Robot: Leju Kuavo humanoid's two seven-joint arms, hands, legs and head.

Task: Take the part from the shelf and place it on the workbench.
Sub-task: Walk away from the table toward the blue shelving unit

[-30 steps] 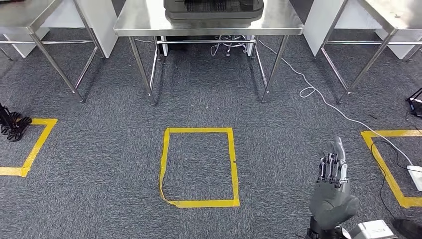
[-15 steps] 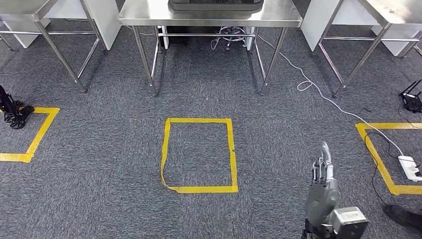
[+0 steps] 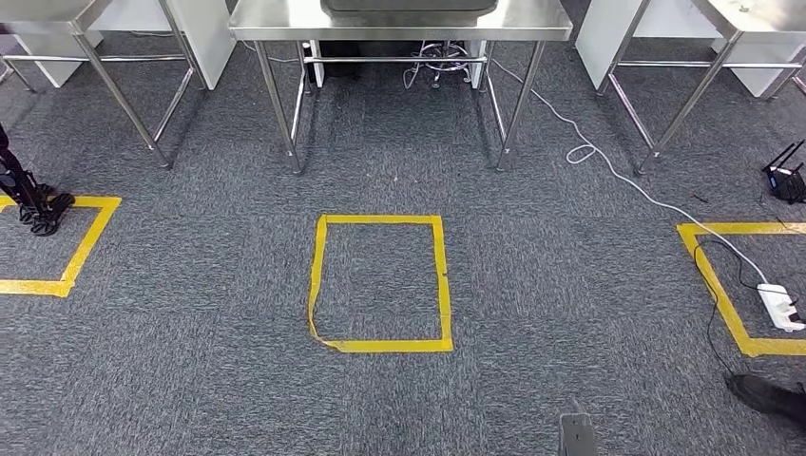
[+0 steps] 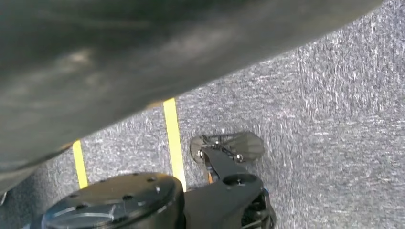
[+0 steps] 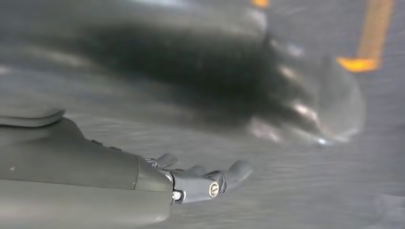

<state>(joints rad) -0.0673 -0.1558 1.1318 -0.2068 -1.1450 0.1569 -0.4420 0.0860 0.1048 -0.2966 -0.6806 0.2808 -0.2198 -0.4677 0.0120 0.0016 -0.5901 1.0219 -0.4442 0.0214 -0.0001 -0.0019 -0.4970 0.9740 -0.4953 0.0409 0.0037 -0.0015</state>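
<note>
Below, right robot hand (image 5: 200, 181) empty, fingers loosely spread, yellow tape square (image 3: 380, 283) on grey carpet (image 3: 190, 380), left robot hand's state untellable.

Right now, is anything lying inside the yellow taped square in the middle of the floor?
No. The yellow taped square encloses only bare grey carpet.

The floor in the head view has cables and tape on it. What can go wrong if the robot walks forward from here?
1. The white cable and power strip lie on the carpet to the right; a foot could catch them.
2. The middle tape square has a lifted corner and may snag.
3. The table leg stands ahead; the body might bump it.
</note>
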